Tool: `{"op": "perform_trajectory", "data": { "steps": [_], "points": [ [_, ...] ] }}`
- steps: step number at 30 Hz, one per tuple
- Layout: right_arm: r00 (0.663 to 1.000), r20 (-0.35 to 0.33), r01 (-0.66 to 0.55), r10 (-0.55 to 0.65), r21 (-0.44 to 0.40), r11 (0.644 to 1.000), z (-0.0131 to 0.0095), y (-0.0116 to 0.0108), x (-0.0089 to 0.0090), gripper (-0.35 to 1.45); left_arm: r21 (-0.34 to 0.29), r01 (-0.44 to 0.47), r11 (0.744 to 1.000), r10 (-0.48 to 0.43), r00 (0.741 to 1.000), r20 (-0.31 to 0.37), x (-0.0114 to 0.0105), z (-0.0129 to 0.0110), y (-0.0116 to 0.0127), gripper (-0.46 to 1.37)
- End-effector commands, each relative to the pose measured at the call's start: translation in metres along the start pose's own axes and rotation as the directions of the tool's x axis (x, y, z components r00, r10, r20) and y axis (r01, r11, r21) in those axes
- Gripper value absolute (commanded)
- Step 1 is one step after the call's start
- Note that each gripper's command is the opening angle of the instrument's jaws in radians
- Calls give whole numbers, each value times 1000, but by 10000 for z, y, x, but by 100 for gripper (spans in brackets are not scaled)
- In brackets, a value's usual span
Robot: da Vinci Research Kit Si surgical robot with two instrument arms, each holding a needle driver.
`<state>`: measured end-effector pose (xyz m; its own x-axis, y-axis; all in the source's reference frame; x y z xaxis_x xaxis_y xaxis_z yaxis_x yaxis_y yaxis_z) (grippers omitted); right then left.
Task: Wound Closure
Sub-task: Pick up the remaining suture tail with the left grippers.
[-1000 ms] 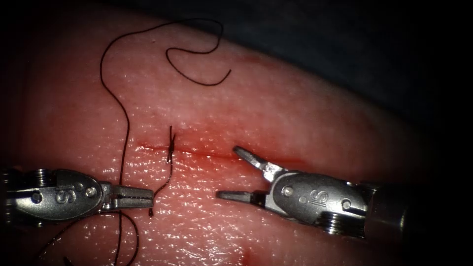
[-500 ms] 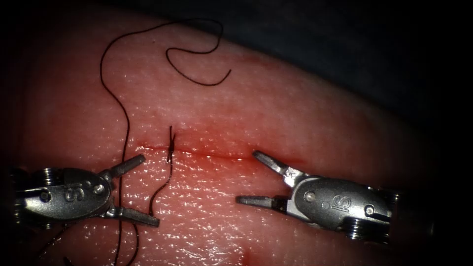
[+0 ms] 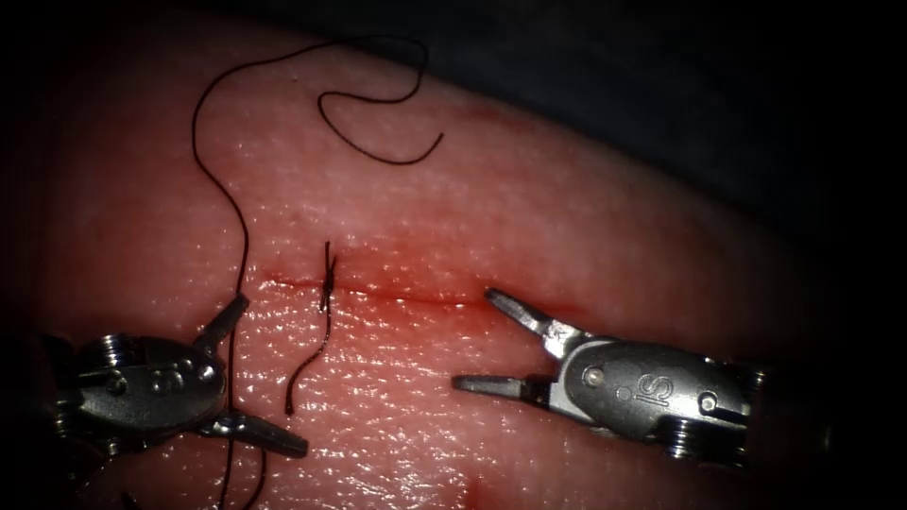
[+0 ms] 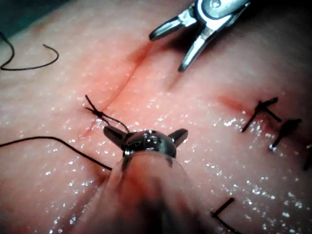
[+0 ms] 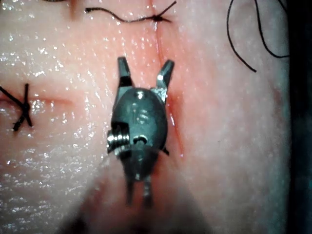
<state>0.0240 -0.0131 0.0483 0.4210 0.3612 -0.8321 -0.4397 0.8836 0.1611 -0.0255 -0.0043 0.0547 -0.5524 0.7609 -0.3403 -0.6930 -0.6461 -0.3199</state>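
Left pincer [image 3: 248, 375]: my jaws stand wide apart and hold nothing; one slim steel jaw points up toward the cut, the other lies low over the near tissue. The long thread runs down between them, and I cannot tell whether it touches either jaw.
Right pincer [image 3: 484, 340]: also wide, also empty; the upper jaw tip sits at the cut's right stretch, the lower jaw lies flat over the tissue nearer the camera. From my left wrist view it is there too [image 4: 181, 43], splayed above the cut.
Tissue [image 3: 567, 227]: pale pink, moist, finely pebbled skin with bright wet glints.
Cut [image 3: 406, 297]: a thin, nearly level line, reddened along its edges by red fluid [image 3: 416, 283].
Knot [image 3: 328, 279]: a small dark tie across the left part of the cut, with a short stiff tail above and a longer curved tail [image 3: 307, 373] ending on the near tissue.
Thread [image 3: 222, 189]: thin, dark, wiry; it loops over the far tissue in an S-shaped curl, then runs down the left side past my left pincer.
Needle: I cannot tell where it is.
Other stitches [image 4: 261, 111]: dark crossed ties on the tissue in the left wrist view.
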Motion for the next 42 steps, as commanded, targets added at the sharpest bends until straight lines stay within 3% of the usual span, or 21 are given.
{"op": "perform_trajectory", "data": {
  "steps": [1, 7, 11, 23, 34, 42],
  "points": [
    [1000, 0, 0, 0, -2, 1000, 0, 0, 0, 82, -2, 6, 1000, -6, 1000, -4, 0, 2, 0, 84],
    [1000, -1, 1, -1, -4, 1000, 1, -2, -1, 82, 8, 7, 1000, -7, 1000, -7, -4, 10, -2, 77],
    [1000, 0, -5, 5, -6, 1000, 3, -1, -1, 82, 21, -1, 1000, 1, 1000, -11, -13, 18, -2, 54],
    [1000, -1, -5, 5, -10, 1000, 5, -6, 0, 85, 38, -17, 999, 18, 1000, -16, -31, 31, 3, 68],
    [1000, 1, -10, 10, -9, 1000, 5, -9, 5, 84, 46, -29, 998, 30, 999, -20, -41, 44, 0, 63],
    [1000, 0, -9, 9, -12, 1000, 7, -10, 4, 84, 47, -32, 998, 33, 999, -21, -45, 47, 0, 34]
  ]
}}
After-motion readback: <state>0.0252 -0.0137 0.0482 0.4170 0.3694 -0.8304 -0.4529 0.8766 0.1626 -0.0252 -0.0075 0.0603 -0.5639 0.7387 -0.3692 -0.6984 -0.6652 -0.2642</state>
